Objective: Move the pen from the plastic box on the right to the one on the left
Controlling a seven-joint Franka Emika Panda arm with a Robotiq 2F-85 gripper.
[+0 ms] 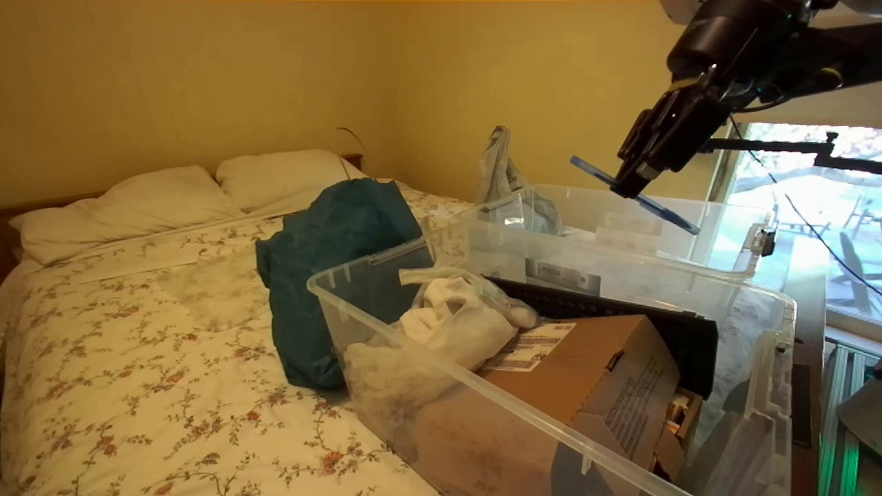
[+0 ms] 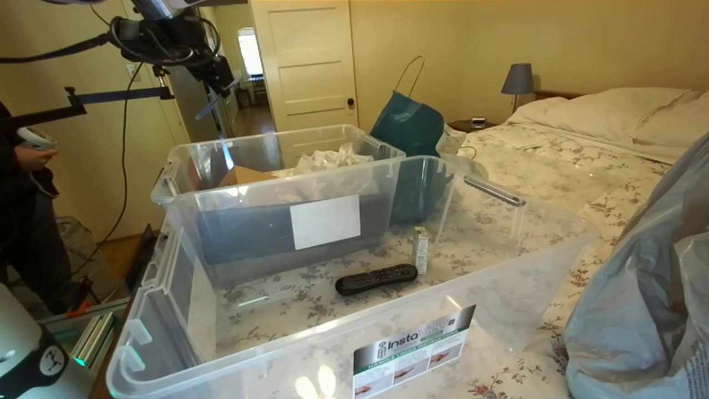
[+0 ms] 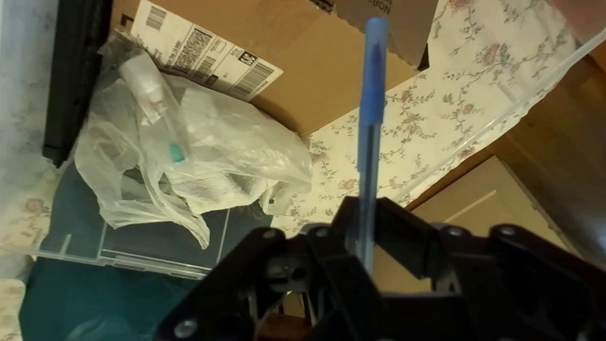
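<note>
My gripper (image 1: 630,184) is shut on a blue capped pen (image 1: 668,215) and holds it in the air, tilted. The wrist view shows the pen (image 3: 373,80) with its cap end away from the fingers (image 3: 363,213); they grip the clear barrel. In an exterior view the gripper (image 2: 224,86) and pen (image 2: 209,106) are high over a clear plastic box (image 2: 266,137) with cardboard in it. This box also shows in an exterior view (image 1: 534,417). A second clear plastic box (image 2: 243,354) stands beside it, holding a black remote (image 2: 376,279) and a small carton (image 2: 421,250).
The first box holds a cardboard box (image 1: 572,365), a white plastic bag (image 1: 448,324) and a long black object (image 1: 696,344). A teal bag (image 1: 331,241) stands against it on the bed (image 1: 172,358). A grey bag (image 2: 637,310) stands near the second box. A person (image 2: 27,210) stands at the side.
</note>
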